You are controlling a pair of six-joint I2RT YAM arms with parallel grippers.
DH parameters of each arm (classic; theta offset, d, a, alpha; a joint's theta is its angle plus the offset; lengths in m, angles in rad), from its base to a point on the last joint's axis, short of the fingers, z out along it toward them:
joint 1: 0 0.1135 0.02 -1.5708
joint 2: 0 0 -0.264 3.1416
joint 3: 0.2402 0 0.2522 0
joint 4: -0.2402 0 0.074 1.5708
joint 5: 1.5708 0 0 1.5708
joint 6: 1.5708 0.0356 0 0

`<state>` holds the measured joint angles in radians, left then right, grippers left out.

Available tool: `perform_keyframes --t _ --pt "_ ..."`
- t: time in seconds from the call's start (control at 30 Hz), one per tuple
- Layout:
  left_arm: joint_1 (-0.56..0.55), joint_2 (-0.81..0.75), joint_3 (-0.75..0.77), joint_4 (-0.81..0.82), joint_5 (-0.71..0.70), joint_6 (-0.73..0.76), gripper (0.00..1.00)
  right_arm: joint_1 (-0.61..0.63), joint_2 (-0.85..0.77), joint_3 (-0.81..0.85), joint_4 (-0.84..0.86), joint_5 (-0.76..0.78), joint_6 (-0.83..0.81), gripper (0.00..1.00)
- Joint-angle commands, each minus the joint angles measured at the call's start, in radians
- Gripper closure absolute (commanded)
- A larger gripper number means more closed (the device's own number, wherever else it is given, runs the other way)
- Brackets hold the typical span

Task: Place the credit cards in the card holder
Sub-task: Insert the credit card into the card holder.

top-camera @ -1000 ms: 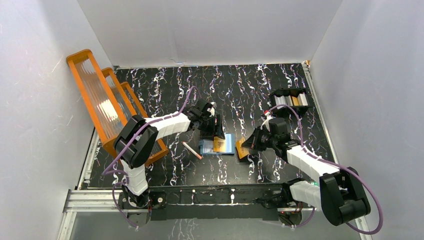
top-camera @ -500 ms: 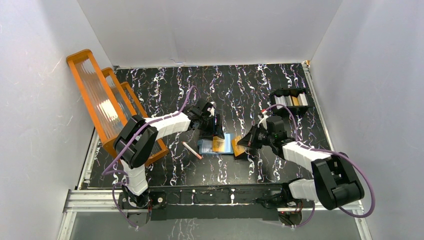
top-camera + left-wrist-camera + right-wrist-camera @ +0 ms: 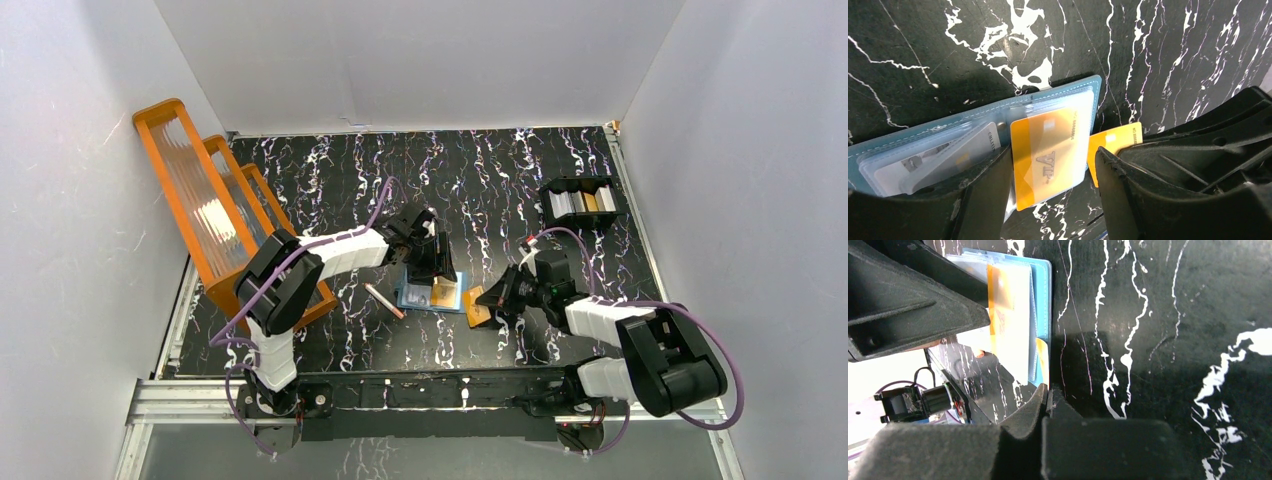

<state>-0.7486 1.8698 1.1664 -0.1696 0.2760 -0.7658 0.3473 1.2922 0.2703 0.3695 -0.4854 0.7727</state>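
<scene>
The teal card holder (image 3: 418, 296) lies open on the table; it also shows in the left wrist view (image 3: 1058, 92) and the right wrist view (image 3: 1043, 295). An orange-gold card (image 3: 1045, 152) sits partly in its right clear pocket, and silver-grey cards (image 3: 938, 157) sit in the left pocket. My left gripper (image 3: 434, 270) is open over the holder, with its fingers (image 3: 983, 195) either side of the pocketed orange card. My right gripper (image 3: 492, 298) is shut on another orange card (image 3: 477, 304), held on edge at the holder's right side (image 3: 1113, 142) (image 3: 1044, 360).
A pink-brown pen-like stick (image 3: 384, 300) lies left of the holder. A black compartmented tray (image 3: 580, 199) with more cards stands at the back right. A big orange ribbed rack (image 3: 205, 205) leans along the left wall.
My right gripper has brought its orange card a little left and nearer, close to the holder's right edge. My left gripper has shifted slightly nearer over the holder.
</scene>
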Motion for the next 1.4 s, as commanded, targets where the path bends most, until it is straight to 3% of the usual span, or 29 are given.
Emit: perform_keyframes --t 0.0,0.37,0.63,1.03,1.27,1.37 --pt "-0.022 0.028 0.013 0.011 0.018 -0.063 0.42 0.005 -0.036 -0.042 0.010 0.036 0.006 1.00" --pt "-0.036 0.010 -0.038 0.159 0.134 -0.177 0.42 0.005 -0.084 -0.043 -0.025 0.058 0.001 1.00" --pt "-0.038 -0.005 -0.055 0.166 0.159 -0.202 0.43 0.005 -0.129 -0.019 -0.094 0.096 -0.030 1.00" --pt "-0.008 -0.071 0.047 -0.049 0.063 -0.058 0.38 0.005 -0.279 0.065 -0.307 0.142 -0.079 1.00" --pt "0.004 -0.096 0.077 -0.131 -0.004 0.008 0.37 0.004 -0.303 0.146 -0.333 0.126 -0.074 1.00" --pt "0.007 -0.113 0.093 -0.201 -0.085 0.059 0.42 0.004 -0.292 0.151 -0.317 0.119 -0.072 1.00"
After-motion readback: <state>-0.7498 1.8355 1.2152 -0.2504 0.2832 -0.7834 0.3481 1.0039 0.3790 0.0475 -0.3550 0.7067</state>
